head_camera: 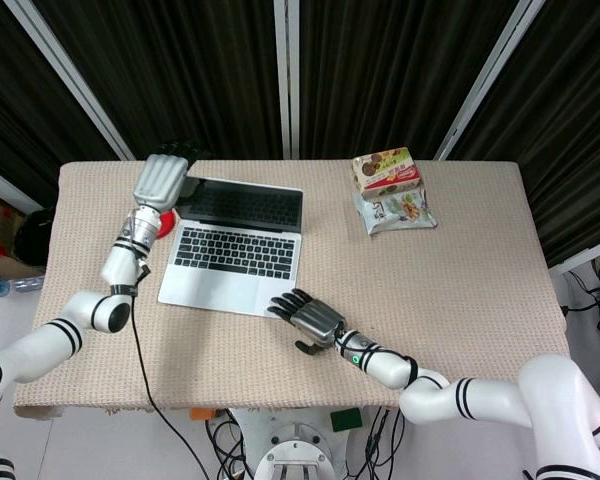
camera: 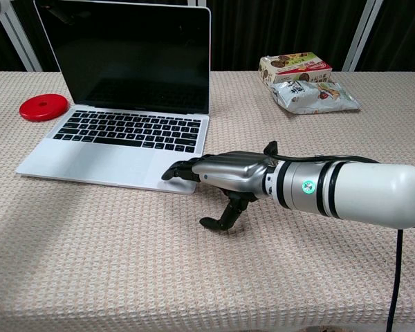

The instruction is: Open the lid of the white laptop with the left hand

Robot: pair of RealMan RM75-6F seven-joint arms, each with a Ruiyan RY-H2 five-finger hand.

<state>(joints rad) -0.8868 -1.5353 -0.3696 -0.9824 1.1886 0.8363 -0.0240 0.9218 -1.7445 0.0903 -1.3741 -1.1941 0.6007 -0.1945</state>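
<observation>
Pressing my right hand (camera: 218,173) fingers-flat on the white laptop (head_camera: 235,250)'s near right corner, gripping nothing, I judge it anchors the base against sliding. At the lid's far left corner, my left hand (head_camera: 160,180) moves beside the upright screen; its grip I cannot tell. Behind the laptop's left side lies a red disc (camera: 43,106).

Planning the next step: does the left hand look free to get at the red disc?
Probably yes: the left hand is at the laptop lid's corner, and the red disc lies uncovered just beside it.
</observation>
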